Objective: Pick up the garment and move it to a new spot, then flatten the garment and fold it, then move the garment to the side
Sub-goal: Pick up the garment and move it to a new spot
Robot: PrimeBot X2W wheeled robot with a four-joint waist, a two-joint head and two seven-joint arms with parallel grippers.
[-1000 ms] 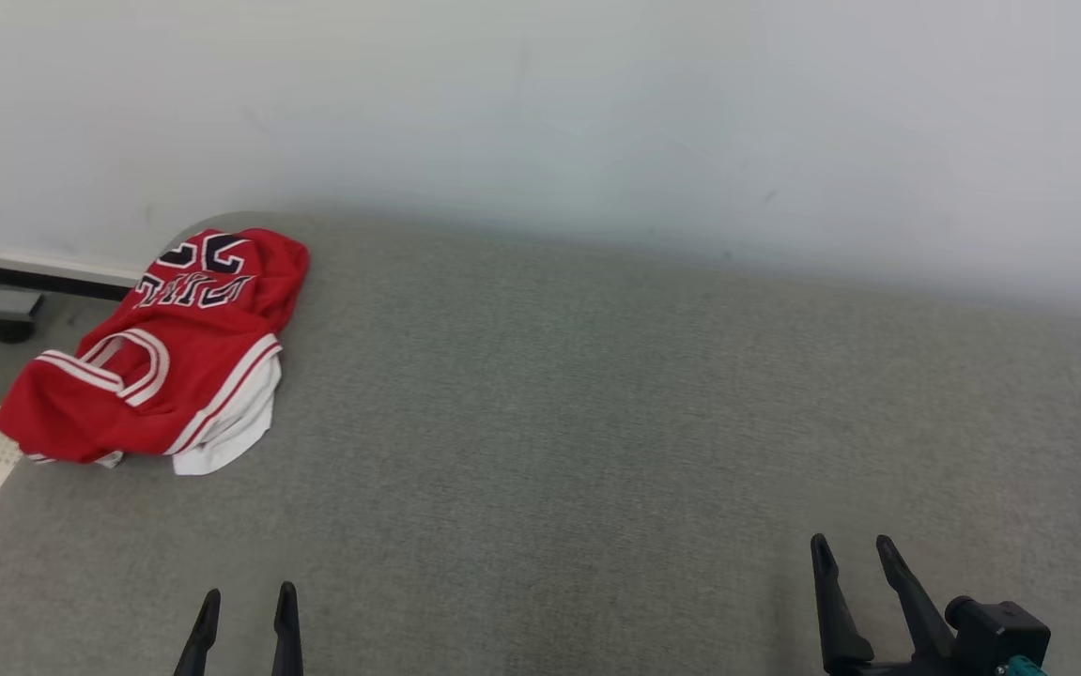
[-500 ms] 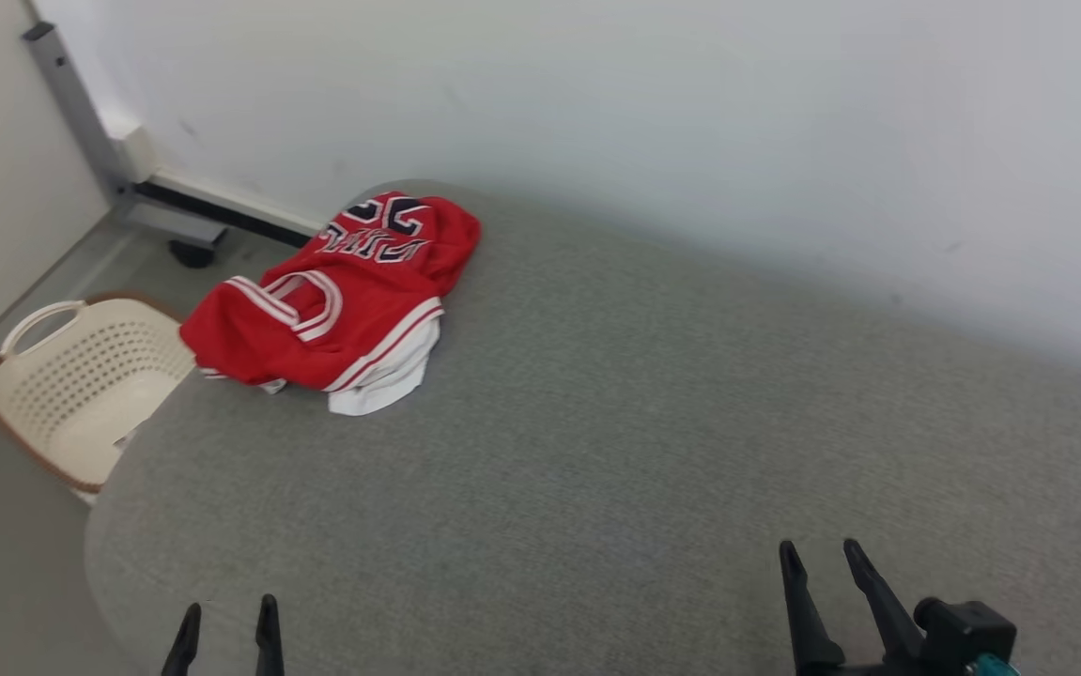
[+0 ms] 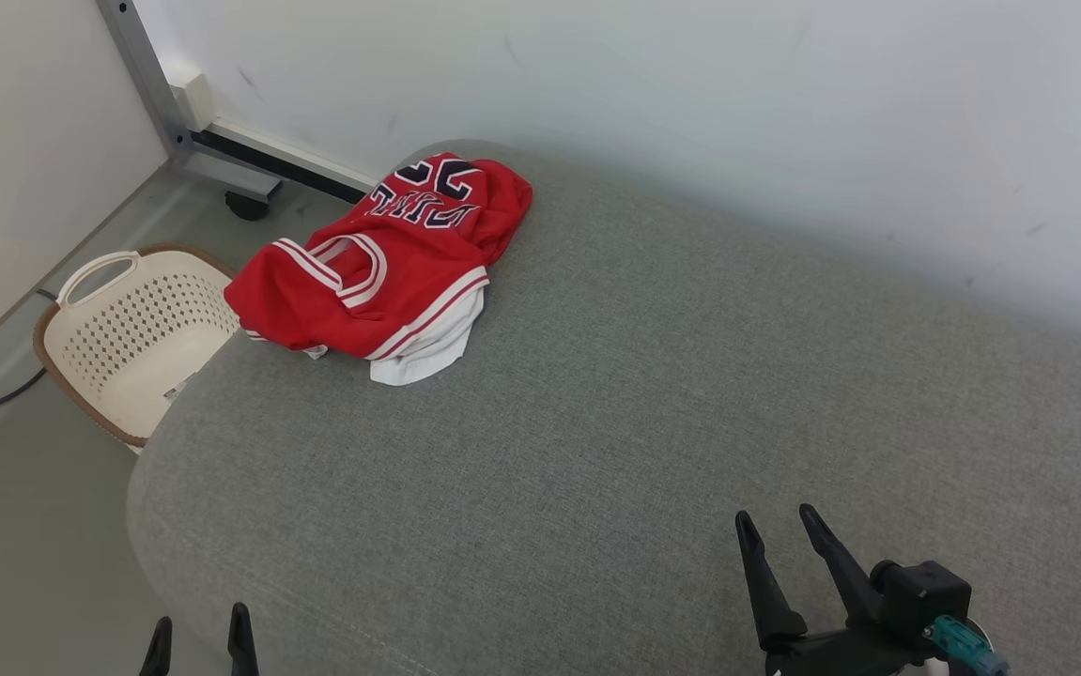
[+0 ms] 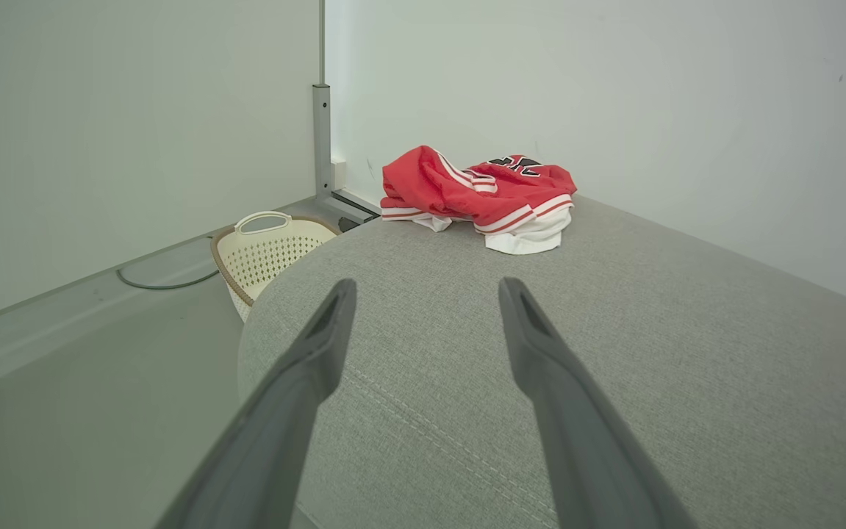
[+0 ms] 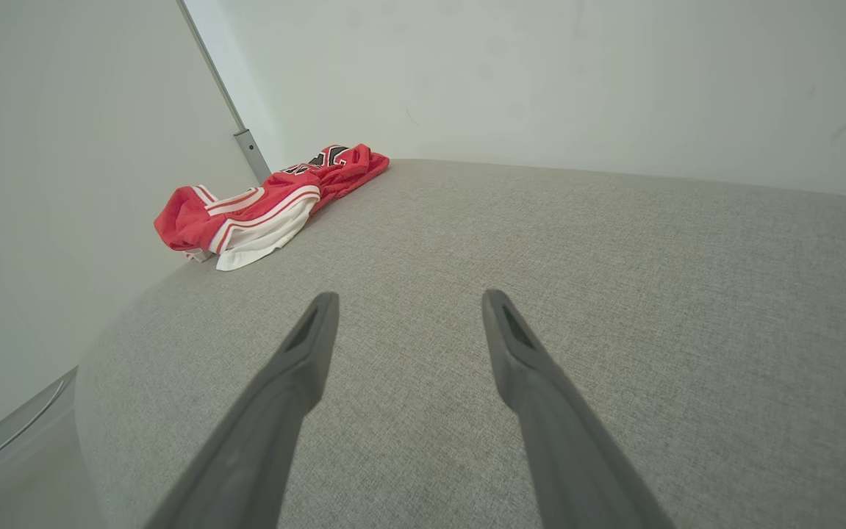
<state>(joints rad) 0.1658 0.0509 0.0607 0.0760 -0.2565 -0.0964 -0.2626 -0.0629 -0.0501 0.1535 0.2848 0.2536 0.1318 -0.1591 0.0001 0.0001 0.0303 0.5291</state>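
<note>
Left tool [image 3: 199, 620] spread wide, holding nothing, right tool [image 3: 775, 514] likewise wide apart and empty over grey padded surface [image 3: 596, 404], red garment [image 3: 380, 272] well apart, untouched

Your right gripper [image 3: 775, 514] has two long, black, tapering fingers [image 3: 765, 587] on a boxy black mount [image 3: 920, 591] with a teal connector [image 3: 958, 640]. Your left gripper [image 3: 199, 624] has matching slim dark prongs.

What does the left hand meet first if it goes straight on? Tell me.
Probably the red jersey, lying ahead on the grey cushion; the open left hand could graze the cushion first, depth is unclear.
</note>
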